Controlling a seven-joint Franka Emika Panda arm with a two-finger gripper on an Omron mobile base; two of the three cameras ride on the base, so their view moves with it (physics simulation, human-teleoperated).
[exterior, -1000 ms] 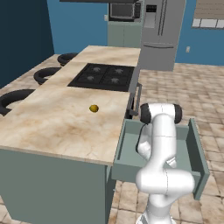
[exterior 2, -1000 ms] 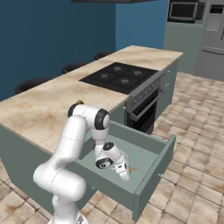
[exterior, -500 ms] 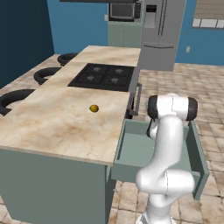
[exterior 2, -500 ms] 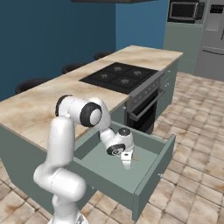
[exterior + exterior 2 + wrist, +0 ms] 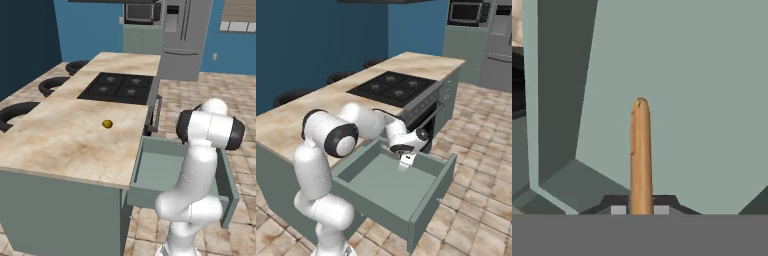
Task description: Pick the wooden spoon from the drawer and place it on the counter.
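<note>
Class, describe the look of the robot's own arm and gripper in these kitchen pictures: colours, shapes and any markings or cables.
The arm is built of glossy white, rounded tube segments joined by dark, near-black rings at the joints. Its gripper is a small white block below a rounded wrist with a dark disc on it. In the hand view the fingertips are dark with small pale grey pads. No cables or markings can be seen.
</note>
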